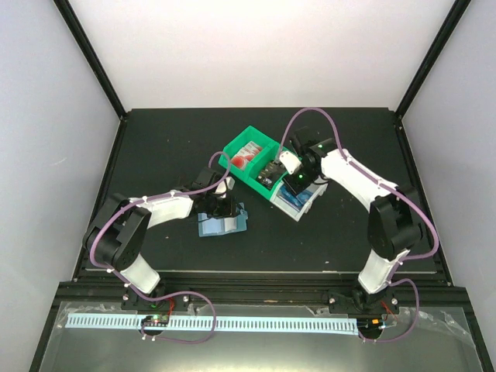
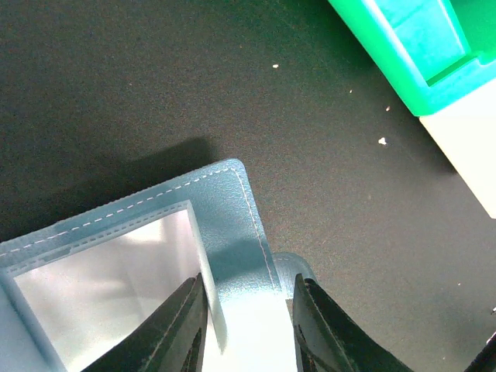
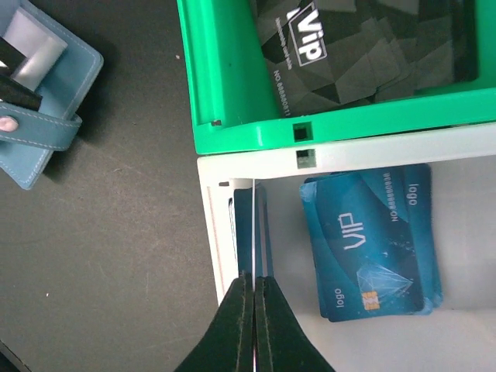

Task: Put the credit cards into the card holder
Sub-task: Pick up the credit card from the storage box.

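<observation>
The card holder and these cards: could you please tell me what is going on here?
The left gripper holds the teal card holder open. The right gripper is shut on one blue card, seen edge-on, by the wall of the white bin. More blue VIP cards lie in that bin; dark VIP cards in the green bin.

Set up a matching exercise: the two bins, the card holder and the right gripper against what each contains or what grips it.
Column one:
1. green bin
2. white bin
3. card holder
4. right gripper

Column two:
A. gripped by the left gripper
B. contains a stack of blue VIP cards
C. shut on a thin card standing edge-on
D. contains a dark VIP card

Pairs: 1-D, 2-B, 3-A, 4-C
</observation>
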Robot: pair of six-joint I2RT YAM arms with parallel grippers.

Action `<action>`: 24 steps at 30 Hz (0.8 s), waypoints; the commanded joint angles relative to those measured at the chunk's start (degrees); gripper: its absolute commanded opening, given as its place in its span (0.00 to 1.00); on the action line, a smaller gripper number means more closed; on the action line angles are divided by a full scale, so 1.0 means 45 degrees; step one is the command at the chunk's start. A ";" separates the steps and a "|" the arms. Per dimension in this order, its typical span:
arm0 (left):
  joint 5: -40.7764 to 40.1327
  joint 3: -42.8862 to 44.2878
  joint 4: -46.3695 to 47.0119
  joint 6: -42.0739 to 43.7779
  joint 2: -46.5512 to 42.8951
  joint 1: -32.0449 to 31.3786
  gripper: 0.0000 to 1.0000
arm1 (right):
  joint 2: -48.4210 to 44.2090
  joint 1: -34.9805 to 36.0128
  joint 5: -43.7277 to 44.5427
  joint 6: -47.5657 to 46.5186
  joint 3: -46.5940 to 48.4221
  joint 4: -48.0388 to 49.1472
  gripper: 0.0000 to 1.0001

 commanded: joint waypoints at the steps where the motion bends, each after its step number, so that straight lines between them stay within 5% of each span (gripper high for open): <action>1: -0.0179 0.0259 -0.0057 -0.0049 -0.0245 -0.0148 0.33 | -0.1078 0.0028 0.0323 0.0420 0.0173 0.0633 0.01; 13: -0.0534 0.0177 -0.0329 -0.0172 -0.0768 -0.0154 0.35 | -0.3806 0.0297 -0.0853 0.2049 -0.0824 0.2513 0.01; 24: -0.1270 -0.0236 -0.1142 -0.0027 -0.2175 -0.0137 0.38 | -0.6258 0.2120 -0.2271 0.7698 -0.4996 0.8282 0.01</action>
